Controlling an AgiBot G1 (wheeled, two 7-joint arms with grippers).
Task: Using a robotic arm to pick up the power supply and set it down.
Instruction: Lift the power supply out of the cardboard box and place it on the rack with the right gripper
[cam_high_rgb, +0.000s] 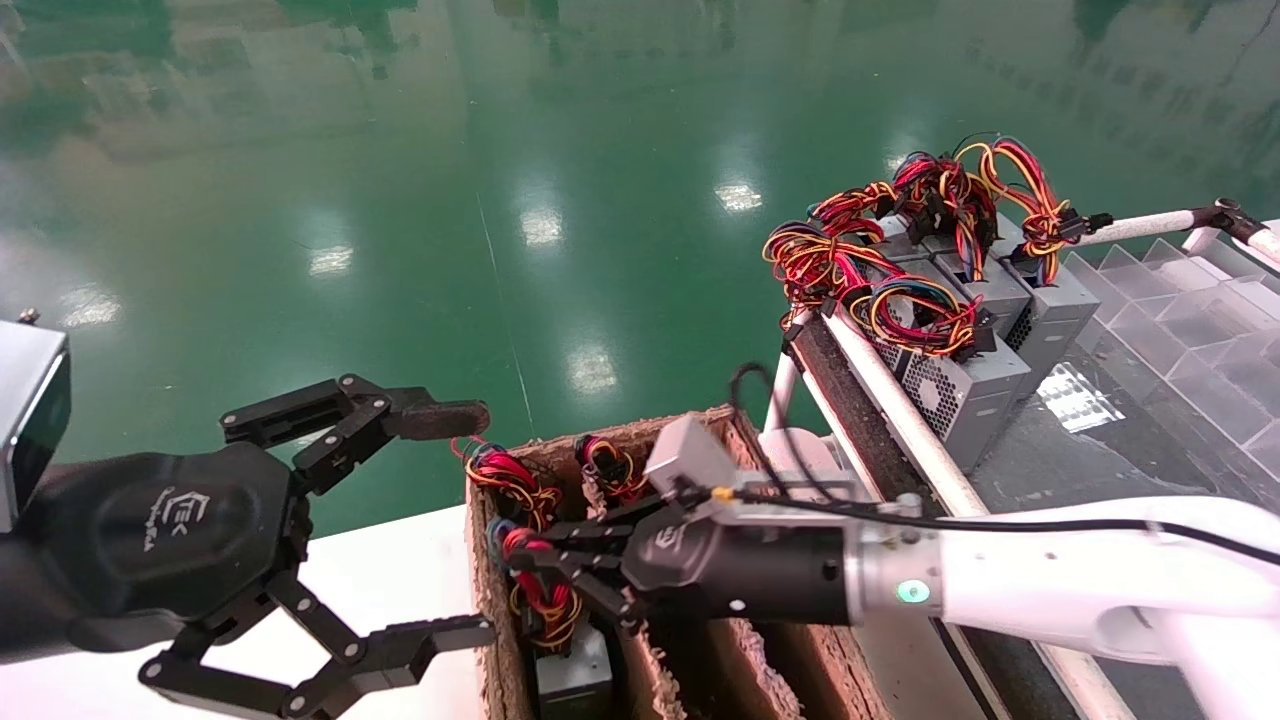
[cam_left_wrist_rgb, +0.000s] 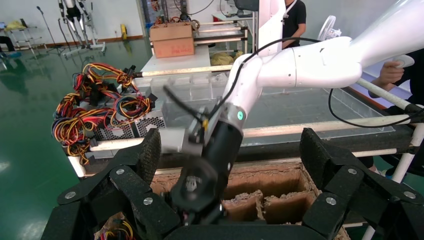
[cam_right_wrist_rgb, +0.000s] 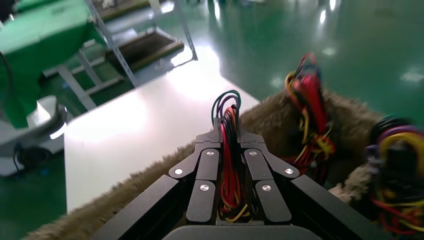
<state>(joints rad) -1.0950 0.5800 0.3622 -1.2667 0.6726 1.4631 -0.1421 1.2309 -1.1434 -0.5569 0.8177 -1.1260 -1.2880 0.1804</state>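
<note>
The power supply (cam_high_rgb: 575, 680) is a grey box standing low in a compartment of the cardboard box, its mostly red wire bundle (cam_high_rgb: 540, 590) rising above it. My right gripper (cam_high_rgb: 515, 562), on the white arm with the black wrist, reaches in from the right and is shut on that bundle. In the right wrist view the red, black and yellow wires (cam_right_wrist_rgb: 229, 165) run between the closed fingers (cam_right_wrist_rgb: 207, 160) of the right gripper (cam_right_wrist_rgb: 228, 127). My left gripper (cam_high_rgb: 482, 522) hovers wide open just left of the box, holding nothing. The left gripper (cam_left_wrist_rgb: 230, 145) looks across at the right wrist (cam_left_wrist_rgb: 220, 150).
The brown cardboard box (cam_high_rgb: 700, 425) has ragged dividers and holds other wire bundles (cam_high_rgb: 510, 480). Several grey power supplies with yellow-orange wires (cam_high_rgb: 960, 390) sit on the rack at right, beside a clear tray (cam_high_rgb: 1180, 320). A white table (cam_high_rgb: 380, 580) lies under my left gripper. Green floor lies beyond.
</note>
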